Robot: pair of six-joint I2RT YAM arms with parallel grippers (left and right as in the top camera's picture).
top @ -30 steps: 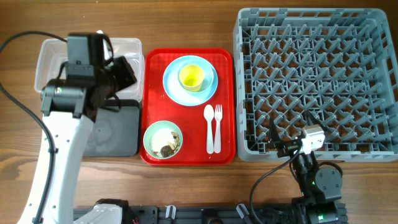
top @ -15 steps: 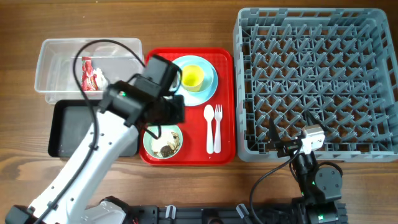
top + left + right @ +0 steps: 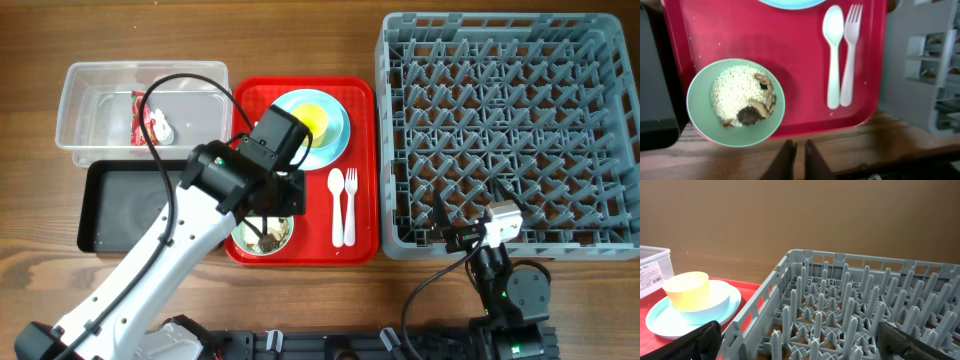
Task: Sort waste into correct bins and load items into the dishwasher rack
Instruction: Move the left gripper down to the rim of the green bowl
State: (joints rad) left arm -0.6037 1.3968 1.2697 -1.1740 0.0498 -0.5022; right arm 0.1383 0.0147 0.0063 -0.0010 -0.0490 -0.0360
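Observation:
The pale green bowl (image 3: 735, 102) with white rice and brown bits (image 3: 740, 95) sits at the red tray's front left; my left arm partly covers it in the overhead view (image 3: 268, 238). My left gripper (image 3: 799, 159) hovers above the bowl, shut and empty. The white spoon (image 3: 832, 60) and fork (image 3: 850, 55) lie to the right. The red wrapper (image 3: 150, 118) lies in the clear tub (image 3: 90, 100). The black tray (image 3: 120, 210) is in front of the tub. The yellow cup (image 3: 312, 120) sits in a light blue bowl (image 3: 707, 302) on the plate (image 3: 335, 135). My right gripper (image 3: 805, 345) is open at the rack's (image 3: 510, 130) front edge.
The flat red serving tray (image 3: 305, 185) lies between the bins and the rack. My left arm (image 3: 180, 250) reaches across the black tray's right end. Cables loop over the clear tub. Bare wooden table lies in front of the tray and rack.
My left arm swung from over the clear tub to above the pale green bowl. The red wrapper now lies uncovered in the tub. The right arm has not moved.

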